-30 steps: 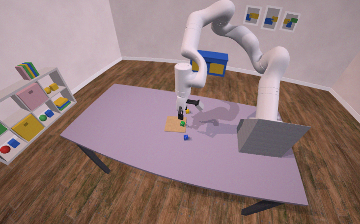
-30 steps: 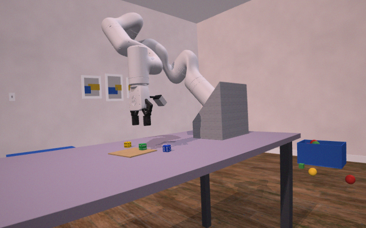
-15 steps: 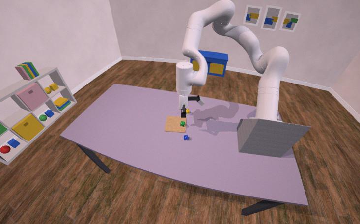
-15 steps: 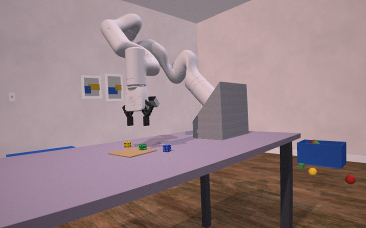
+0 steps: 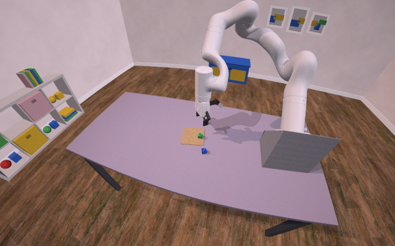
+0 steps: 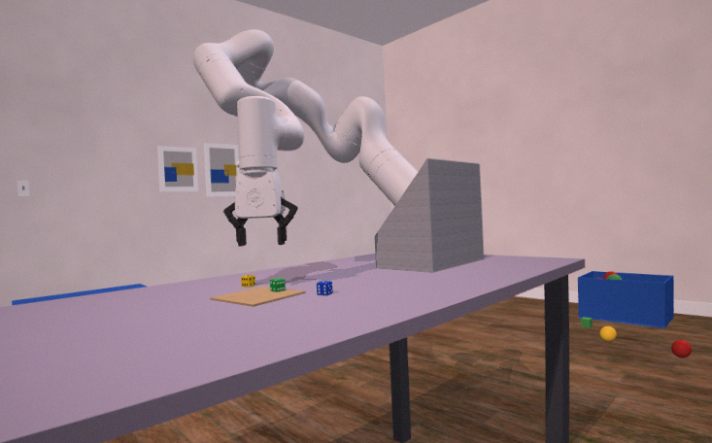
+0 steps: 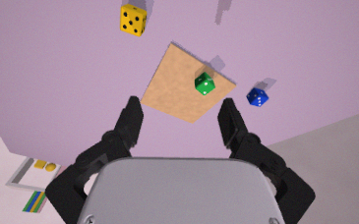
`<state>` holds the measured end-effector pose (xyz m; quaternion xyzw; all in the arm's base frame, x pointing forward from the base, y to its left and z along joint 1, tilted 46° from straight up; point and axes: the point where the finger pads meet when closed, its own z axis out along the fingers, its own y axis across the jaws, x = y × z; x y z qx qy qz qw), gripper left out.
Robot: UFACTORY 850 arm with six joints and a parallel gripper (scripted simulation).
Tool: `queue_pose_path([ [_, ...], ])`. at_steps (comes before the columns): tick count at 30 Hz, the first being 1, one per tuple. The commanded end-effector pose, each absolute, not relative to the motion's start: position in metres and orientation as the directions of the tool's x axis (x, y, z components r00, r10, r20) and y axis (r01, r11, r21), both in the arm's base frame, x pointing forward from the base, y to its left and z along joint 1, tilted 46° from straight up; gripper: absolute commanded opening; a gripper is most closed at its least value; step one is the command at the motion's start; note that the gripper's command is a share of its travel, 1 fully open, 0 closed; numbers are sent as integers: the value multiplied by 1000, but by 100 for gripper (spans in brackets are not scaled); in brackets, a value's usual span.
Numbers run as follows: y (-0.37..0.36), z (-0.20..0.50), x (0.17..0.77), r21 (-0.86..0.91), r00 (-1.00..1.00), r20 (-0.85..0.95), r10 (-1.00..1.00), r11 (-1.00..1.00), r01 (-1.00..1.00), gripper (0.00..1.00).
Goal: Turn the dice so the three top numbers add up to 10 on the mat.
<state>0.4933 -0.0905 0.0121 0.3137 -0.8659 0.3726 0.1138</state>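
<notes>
A tan mat (image 5: pixel 188 136) (image 6: pixel 240 298) (image 7: pixel 171 88) lies flat on the purple table (image 5: pixel 131 137) (image 6: pixel 127 341). A green die (image 5: pixel 200 136) (image 6: pixel 277 284) (image 7: pixel 205 84) sits on the mat near one edge. A blue die (image 5: pixel 203 150) (image 6: pixel 323 288) (image 7: pixel 258 96) lies on the table just off the mat. A yellow die (image 6: pixel 248 280) (image 7: pixel 133 20) lies on the table off the mat's other side; in the top view the fingers hide it. My gripper (image 5: pixel 206 121) (image 6: pixel 259 237) (image 7: pixel 181 106) is open and empty, hanging well above the mat and dice.
A large grey wedge block (image 5: pixel 296 151) (image 6: pixel 435 225) stands on the table at the arm's base, to the right of the dice. A shelf (image 5: pixel 25 122) stands left of the table. A blue bin (image 6: pixel 626 299) and loose balls lie on the floor.
</notes>
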Motion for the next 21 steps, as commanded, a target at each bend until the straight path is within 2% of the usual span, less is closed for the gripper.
queue_pose_path([
  [1, -99, 20, 494, -482, -658, 528, -538, 448, -753, 100],
  [11, -115, 33, 492, -304, -404, 647, -646, 268, -914, 100],
  [14, -116, 34, 492, -292, -387, 653, -651, 256, -922, 100],
  [16, -122, 39, 492, -213, -277, 683, -676, 178, -961, 100],
  [21, -128, 44, 491, -142, -176, 701, -691, 107, -984, 100],
])
